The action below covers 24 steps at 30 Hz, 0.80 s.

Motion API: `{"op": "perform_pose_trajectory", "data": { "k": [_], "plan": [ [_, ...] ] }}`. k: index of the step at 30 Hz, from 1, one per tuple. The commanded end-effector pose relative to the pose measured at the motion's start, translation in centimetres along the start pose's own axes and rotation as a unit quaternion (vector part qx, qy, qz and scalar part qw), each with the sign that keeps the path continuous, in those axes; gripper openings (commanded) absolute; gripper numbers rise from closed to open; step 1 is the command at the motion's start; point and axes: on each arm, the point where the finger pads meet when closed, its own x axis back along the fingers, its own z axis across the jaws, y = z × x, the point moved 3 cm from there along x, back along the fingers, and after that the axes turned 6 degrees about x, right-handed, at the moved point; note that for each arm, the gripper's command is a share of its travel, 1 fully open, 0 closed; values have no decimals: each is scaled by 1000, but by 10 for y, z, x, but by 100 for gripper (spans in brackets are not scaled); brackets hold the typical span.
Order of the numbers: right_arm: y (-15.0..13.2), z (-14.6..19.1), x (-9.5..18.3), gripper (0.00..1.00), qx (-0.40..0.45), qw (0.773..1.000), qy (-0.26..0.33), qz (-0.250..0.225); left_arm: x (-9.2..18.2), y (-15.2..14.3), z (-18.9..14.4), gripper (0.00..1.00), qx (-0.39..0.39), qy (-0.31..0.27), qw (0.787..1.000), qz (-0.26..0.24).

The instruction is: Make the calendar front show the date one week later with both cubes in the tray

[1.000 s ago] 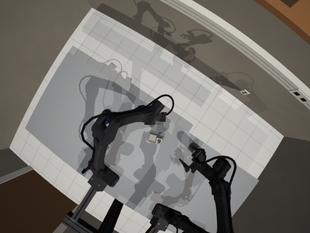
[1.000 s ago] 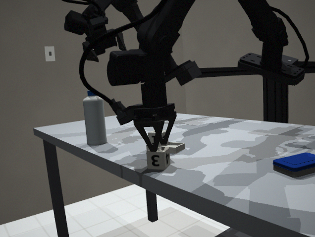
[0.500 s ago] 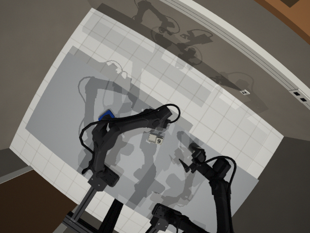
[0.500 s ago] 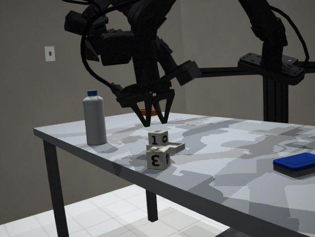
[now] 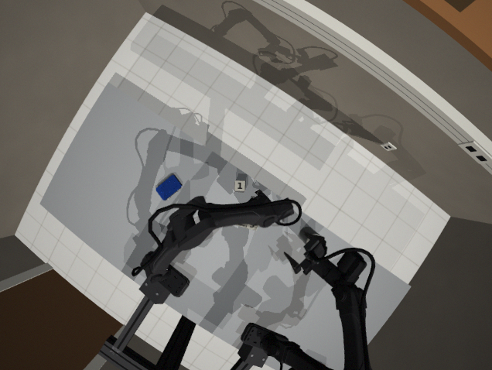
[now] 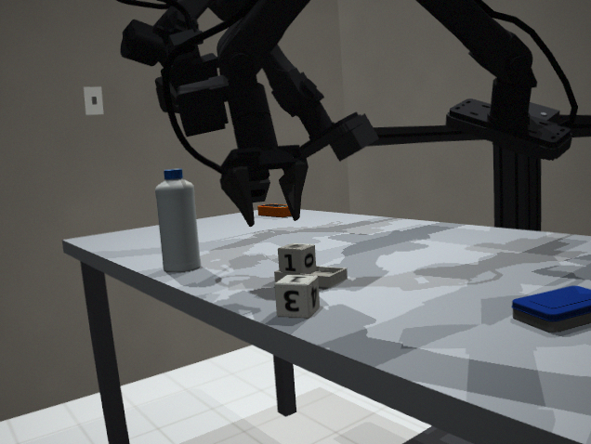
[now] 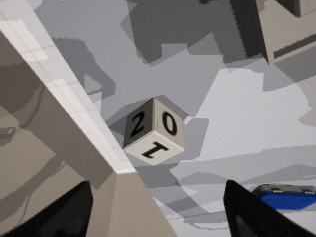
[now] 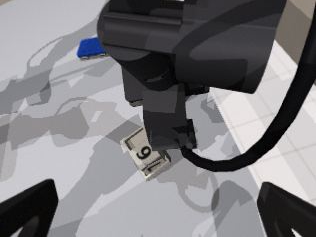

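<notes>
Nearest cube (image 5: 240,186) (image 6: 296,295) (image 7: 154,134), far sides hidden
</notes>
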Motion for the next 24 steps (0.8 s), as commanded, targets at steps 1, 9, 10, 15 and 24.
{"op": "perform_pose_trajectory", "data": {
  "k": [1,9,10,15,24],
  "plan": [
    [18,-2,9,100,42,998,-19,-51,10,-1,5,70,10,0,1000,-1],
    [-3,-1,13,100,93,987,-78,-107,4,-25,10,70,165,-74,973,-145],
    [-9,2,13,100,94,986,-82,-110,2,-31,10,70,187,-85,965,-163],
    [-21,10,14,100,98,984,-91,-116,-5,-46,12,70,253,-121,934,-221],
    [-45,27,14,100,106,980,-109,-127,-29,-98,10,70,416,-204,815,-349]
  ]
}}
